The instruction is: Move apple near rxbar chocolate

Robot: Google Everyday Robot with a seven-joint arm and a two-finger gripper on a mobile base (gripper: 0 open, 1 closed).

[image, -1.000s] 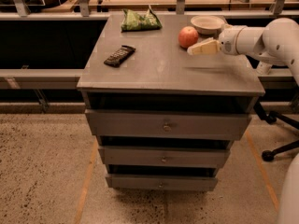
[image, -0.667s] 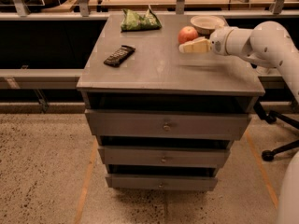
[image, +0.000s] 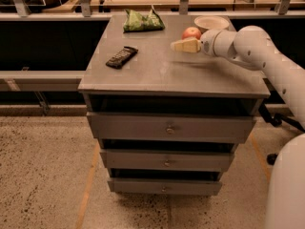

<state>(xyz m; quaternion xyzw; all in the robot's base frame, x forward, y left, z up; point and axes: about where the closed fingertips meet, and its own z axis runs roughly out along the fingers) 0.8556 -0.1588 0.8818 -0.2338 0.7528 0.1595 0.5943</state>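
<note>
The apple (image: 191,32), red-orange and round, sits on the grey cabinet top (image: 167,70) at the back right, just left of the bowl. The rxbar chocolate (image: 121,57), a flat dark bar with pale print, lies on the left side of the top, well apart from the apple. My gripper (image: 177,45) points left at the end of the white arm (image: 248,44). It hovers just in front of the apple and a little below it in the picture, partly overlapping the apple's lower edge. It holds nothing that I can see.
A shallow beige bowl (image: 211,22) stands at the back right, behind the arm. A green snack bag (image: 143,20) lies at the back middle. The cabinet has three drawers (image: 169,128) below. A railing and a wooden bench run behind it.
My gripper has moved left across the top, from beside the bowl to just in front of the apple. The apple, bar, bag and bowl have not moved.
</note>
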